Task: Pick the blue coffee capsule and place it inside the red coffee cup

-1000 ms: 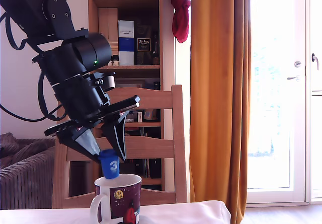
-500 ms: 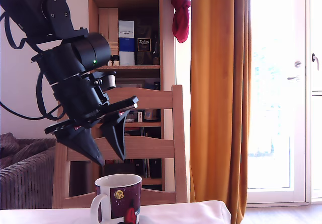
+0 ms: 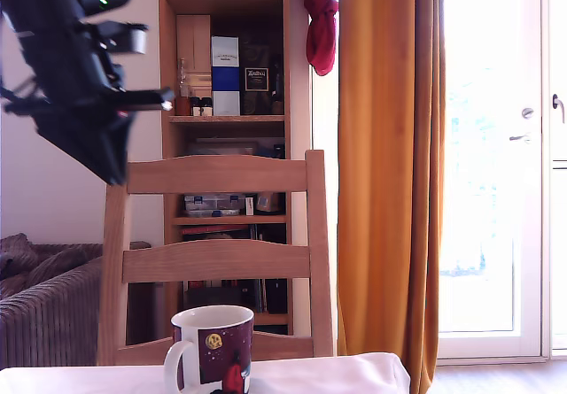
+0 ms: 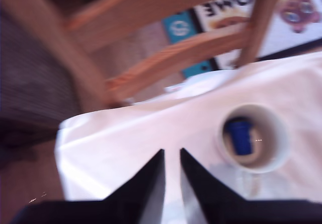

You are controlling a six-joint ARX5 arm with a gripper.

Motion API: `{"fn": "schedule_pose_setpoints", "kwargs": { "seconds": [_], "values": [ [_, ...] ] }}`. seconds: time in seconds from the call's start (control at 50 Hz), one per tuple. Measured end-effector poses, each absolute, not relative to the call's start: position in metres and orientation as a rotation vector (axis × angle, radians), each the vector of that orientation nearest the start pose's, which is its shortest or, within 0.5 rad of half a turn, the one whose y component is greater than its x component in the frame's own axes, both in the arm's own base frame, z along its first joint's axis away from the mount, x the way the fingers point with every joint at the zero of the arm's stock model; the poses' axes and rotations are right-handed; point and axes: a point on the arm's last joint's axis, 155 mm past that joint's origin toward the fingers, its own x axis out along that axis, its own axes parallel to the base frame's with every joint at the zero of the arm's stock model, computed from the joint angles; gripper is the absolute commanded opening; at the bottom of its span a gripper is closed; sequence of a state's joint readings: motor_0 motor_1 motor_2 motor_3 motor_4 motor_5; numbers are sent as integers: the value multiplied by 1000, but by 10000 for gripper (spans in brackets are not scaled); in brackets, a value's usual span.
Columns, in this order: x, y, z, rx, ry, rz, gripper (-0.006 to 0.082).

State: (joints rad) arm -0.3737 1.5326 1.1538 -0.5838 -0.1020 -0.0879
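Observation:
The blue coffee capsule (image 4: 240,136) lies inside the red coffee cup (image 4: 282,148), seen from above in the wrist view. In the exterior view the dark red mug (image 3: 213,345), with its white handle and gold emblem, stands on the white tablecloth, and the capsule is hidden inside it. My gripper (image 3: 113,177) hangs high at the exterior view's upper left, well above the cup and to its left. The black fingers (image 4: 151,178) stand close together with only a thin gap, and my gripper (image 4: 171,152) holds nothing.
A wooden chair (image 3: 217,174) stands right behind the table (image 3: 310,376), its slats close to the arm. A bookshelf (image 3: 230,102) and an orange curtain (image 3: 385,164) are further back. A grey sofa (image 3: 44,314) sits at the exterior view's lower left.
Earlier the capsule was held just above the cup; it has dropped inside. Since then the arm has risen up and to the exterior view's left, and the fingers have come together.

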Motion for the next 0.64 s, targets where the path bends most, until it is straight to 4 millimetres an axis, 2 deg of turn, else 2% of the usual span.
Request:
{"fn": "schedule_pose_setpoints", "kwargs": {
  "seconds": [0.18, 0.32, 0.64],
  "values": [
    [386, -102, 160, 119, 855, -160, -19],
    [376, -81, 179, 87, 775, -153, -19],
    [349, -46, 160, -7, 742, -144, -19]
  ]
}}
